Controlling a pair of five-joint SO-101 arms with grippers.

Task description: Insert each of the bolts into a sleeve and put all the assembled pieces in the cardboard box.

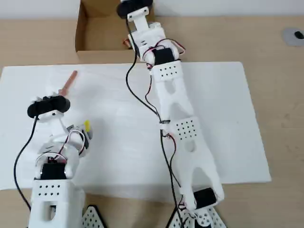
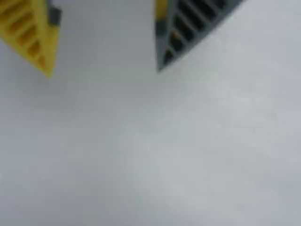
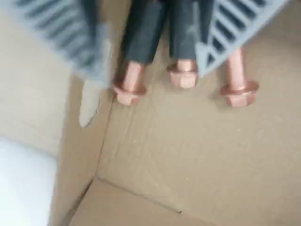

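The last loose bolt (image 1: 69,81) is lying bare on the white mat (image 1: 213,118), just beside the left arm and at about 1 o'clock from it in the high view. Its long axis is running from 7 to 1 o'clock, slanting toward the cardboard box (image 1: 83,33). The left hand (image 2: 103,70) is hanging over plain mat with its yellow and grey fingers spread wide and nothing between them. No loose sleeve is making itself plain anywhere on the mat.

The right arm is lying stretched toward 12 o'clock, and the right hand (image 3: 149,75) is sitting inside the box at the far edge of the surface (image 1: 275,71). Its fingers are standing apart, straddling two of the assembled pieces (image 3: 182,77) resting side by side on the box floor without gripping either. A third copper head is lying just beside them.

The left arm is by far the nearer to the bolt. Judging from this, its hand is needing to shift toward 1 o'clock and turn its fingers across that slanted shaft.
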